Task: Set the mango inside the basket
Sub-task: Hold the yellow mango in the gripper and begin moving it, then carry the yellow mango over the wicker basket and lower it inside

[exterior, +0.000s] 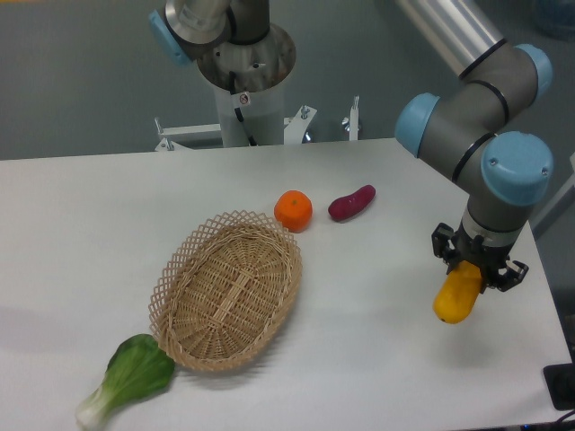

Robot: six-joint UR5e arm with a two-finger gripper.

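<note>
The mango [455, 296] is a smooth yellow-orange oblong fruit at the right side of the table, hanging point-down from my gripper [477, 268]. The gripper is shut on its upper end, with black fingers on either side of it. The mango's lower end hangs clear of the table. The basket [228, 289] is an oval tan wicker one with a lattice rim, lying left of centre, far to the left of the gripper. Nothing lies in it.
A round orange [293, 210] sits just beyond the basket's far right rim. A purple sweet potato [351, 203] lies right of it. A green bok choy [130, 377] lies at the basket's near left. The table's right edge is close to the gripper.
</note>
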